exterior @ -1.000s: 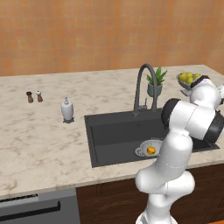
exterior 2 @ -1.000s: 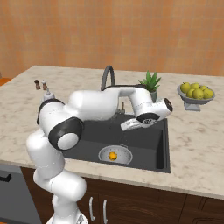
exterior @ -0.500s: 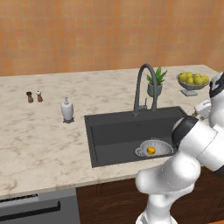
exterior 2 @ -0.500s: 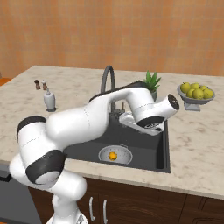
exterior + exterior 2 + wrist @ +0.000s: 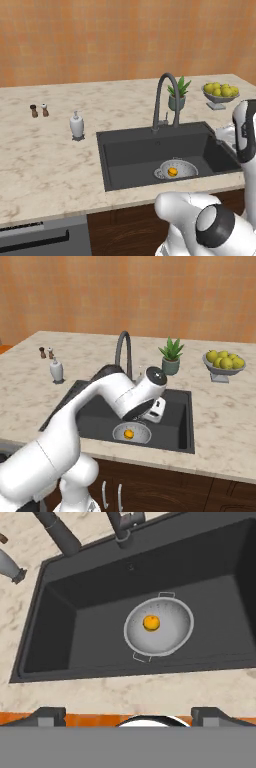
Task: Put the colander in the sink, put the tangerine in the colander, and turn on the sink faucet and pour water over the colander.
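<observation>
While the tangerine [image 5: 151,622] sits in the colander [image 5: 159,626], reach the sink faucet [image 5: 119,524] lever at twelve o'clock; jaws spread, holding nothing.

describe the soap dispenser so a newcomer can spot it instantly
Start at the dark sink in the marble counter. On the counter just left of it stands the soap dispenser, a small white bottle with a pump top. The shakers farther left are smaller and brown.
</observation>
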